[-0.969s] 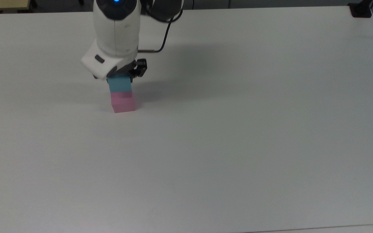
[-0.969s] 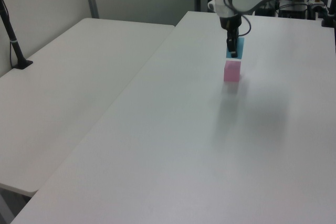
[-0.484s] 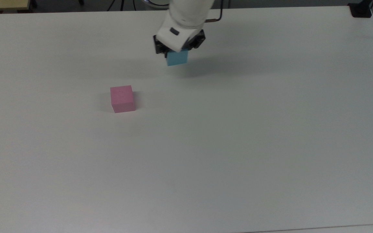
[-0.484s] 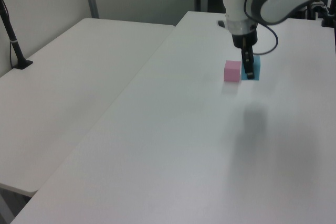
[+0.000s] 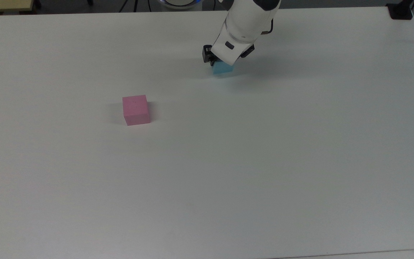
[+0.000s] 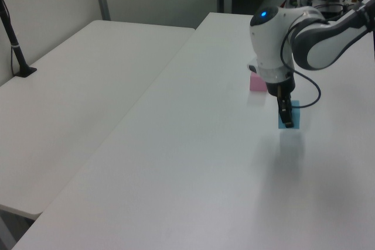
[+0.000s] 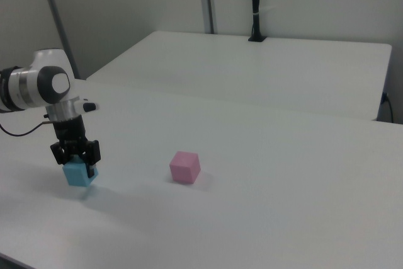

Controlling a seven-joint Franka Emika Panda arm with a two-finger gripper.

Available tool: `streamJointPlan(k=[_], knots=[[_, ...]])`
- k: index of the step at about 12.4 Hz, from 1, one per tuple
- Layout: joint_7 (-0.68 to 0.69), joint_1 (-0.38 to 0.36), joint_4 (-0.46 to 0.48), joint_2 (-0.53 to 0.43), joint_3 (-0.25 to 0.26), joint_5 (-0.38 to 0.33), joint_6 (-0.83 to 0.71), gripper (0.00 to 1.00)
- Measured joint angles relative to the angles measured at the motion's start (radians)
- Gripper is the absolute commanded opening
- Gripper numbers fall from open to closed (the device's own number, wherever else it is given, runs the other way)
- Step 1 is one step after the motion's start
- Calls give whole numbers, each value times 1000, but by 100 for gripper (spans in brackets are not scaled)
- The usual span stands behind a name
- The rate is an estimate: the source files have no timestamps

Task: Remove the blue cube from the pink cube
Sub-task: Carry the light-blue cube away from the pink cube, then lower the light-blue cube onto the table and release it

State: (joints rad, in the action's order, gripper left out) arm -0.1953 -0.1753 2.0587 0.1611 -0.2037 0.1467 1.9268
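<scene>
The pink cube stands alone on the white table, with nothing on top of it. In the left view the arm partly covers the pink cube. My gripper is shut on the blue cube. It holds the cube well to the top view's right of the pink cube and farther back. The blue cube sits low over the table; I cannot tell whether it touches the surface.
A black mount sits at the table's far right corner in the top view. A second white table adjoins on the left view's left, with a black pole on it. White surface stretches toward the top view's front and right.
The gripper lifted the blue cube off the pink cube and carried it to the top view's right and back, then lowered it toward the table. The pink cube stayed in place.
</scene>
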Motion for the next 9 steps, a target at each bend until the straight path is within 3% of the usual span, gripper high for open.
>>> streamJointPlan(k=[1, 2, 4, 9], knots=[[-22, 2, 3, 20, -3, 0, 14, 57], [-34, 2, 3, 38, -3, 0, 28, 78], [-45, 2, 4, 72, -3, 2, 36, 100], [-55, 25, -6, 55, -3, 5, 37, 100]])
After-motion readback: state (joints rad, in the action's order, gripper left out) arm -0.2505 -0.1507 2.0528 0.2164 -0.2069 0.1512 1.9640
